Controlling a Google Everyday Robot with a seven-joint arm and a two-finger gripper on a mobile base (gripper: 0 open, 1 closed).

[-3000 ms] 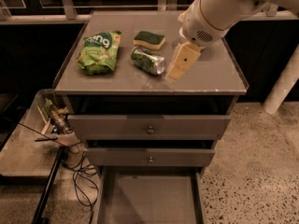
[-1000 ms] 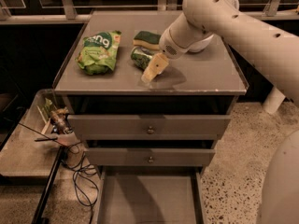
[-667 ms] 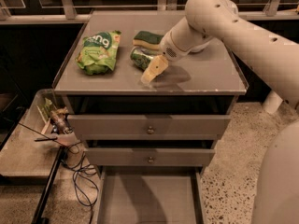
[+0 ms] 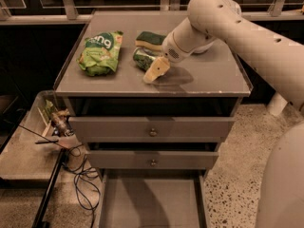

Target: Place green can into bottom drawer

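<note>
The green can (image 4: 141,58) lies on its side on the cabinet top, just in front of the sponge. My gripper (image 4: 156,70) is low over the top at the can's right end, touching or nearly touching it, and the arm hides part of the can. The bottom drawer (image 4: 151,199) is pulled out below the cabinet, a wide flat grey tray with nothing visible inside.
A light-green snack bag (image 4: 99,51) lies at the left of the cabinet top (image 4: 209,77). A green-and-yellow sponge (image 4: 150,39) lies behind the can. Two upper drawers with round knobs (image 4: 153,132) stand slightly out. A low side shelf with cables and clutter (image 4: 57,125) stands at the left.
The gripper has moved left and down across the cabinet top to the can's right end. The can, bag and sponge have not moved.
</note>
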